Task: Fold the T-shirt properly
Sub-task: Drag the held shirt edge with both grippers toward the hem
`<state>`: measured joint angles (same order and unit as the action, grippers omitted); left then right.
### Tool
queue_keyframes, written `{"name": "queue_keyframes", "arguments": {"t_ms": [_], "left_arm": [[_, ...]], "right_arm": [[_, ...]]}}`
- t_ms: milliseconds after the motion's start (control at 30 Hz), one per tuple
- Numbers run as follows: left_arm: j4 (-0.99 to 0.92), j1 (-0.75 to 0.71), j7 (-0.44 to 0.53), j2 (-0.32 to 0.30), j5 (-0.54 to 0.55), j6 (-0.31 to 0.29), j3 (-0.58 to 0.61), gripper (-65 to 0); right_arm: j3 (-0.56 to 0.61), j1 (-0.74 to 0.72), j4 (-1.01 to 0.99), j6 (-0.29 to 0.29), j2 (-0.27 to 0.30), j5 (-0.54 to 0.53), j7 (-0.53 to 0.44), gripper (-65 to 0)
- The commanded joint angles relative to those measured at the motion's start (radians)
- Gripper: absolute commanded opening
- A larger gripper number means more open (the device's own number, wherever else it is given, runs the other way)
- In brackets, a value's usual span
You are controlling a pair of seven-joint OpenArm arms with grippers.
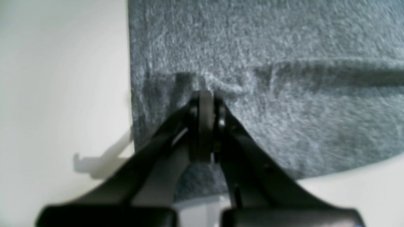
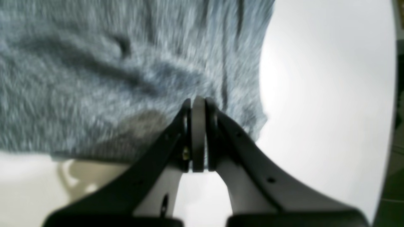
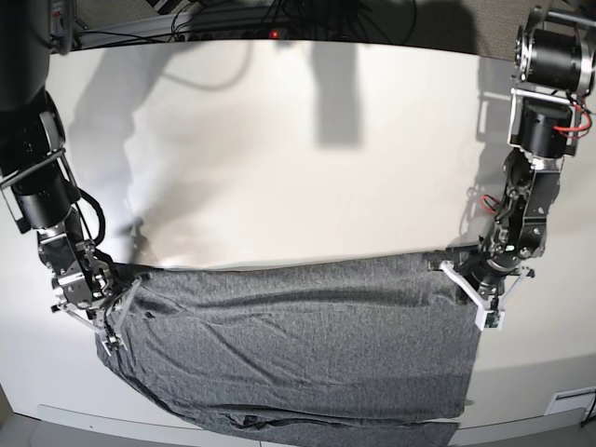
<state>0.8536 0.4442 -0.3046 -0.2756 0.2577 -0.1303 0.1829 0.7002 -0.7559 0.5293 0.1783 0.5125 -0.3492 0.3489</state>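
Observation:
The heather-grey T-shirt (image 3: 298,345) lies spread across the near part of the white table (image 3: 298,168), with its top edge stretched straight between my two grippers. My left gripper (image 3: 445,271) is shut on the shirt's upper left corner. In the left wrist view the jaws (image 1: 205,96) are closed, the cloth (image 1: 284,47) puckers at the tips, and the shirt's side edge lies just to the left. My right gripper (image 3: 130,294) is shut on the upper right corner. In the right wrist view it (image 2: 199,102) pinches blurred cloth (image 2: 94,63) near the shirt's edge.
The shirt's lower part bunches at the table's front edge (image 3: 279,430). Black cables (image 3: 233,23) run along the back edge. Bare white tabletop shows beside the cloth in both wrist views (image 1: 63,94) (image 2: 315,94).

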Motion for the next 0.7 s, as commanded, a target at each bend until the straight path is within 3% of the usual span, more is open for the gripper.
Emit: {"name": "queue_keyframes", "arguments": {"t_ms": [0, 100, 233, 567, 667], "left_arm": [[-0.011, 0.04, 0.037, -0.004, 0.004, 0.004, -0.005, -65.0], [-0.114, 0.08, 0.053, 0.01, 0.03, 0.004, -0.005, -65.0], [-0.216, 0.104, 0.052, 0.024, 0.114, -0.025, -0.005, -65.0], [-0.224, 0.05, -0.066, 0.025, 0.111, -0.1, -0.005, -65.0], [-0.224, 0.02, -0.076, 0.026, 0.115, -0.11, -0.005, -65.0]], "right_arm": [[-0.008, -0.036, -0.015, 0.005, 0.012, 0.0, -0.052, -65.0], [-0.008, -0.036, -0.085, 0.033, 0.006, 0.0, -0.123, -65.0], [-0.008, -0.035, -0.138, 0.103, -0.003, 0.001, -0.127, -65.0], [-0.008, 0.02, -0.154, 0.111, 0.063, -0.005, -0.107, -65.0], [-0.009, 0.063, -0.148, 0.145, 0.092, -0.039, -0.109, -65.0]]}}
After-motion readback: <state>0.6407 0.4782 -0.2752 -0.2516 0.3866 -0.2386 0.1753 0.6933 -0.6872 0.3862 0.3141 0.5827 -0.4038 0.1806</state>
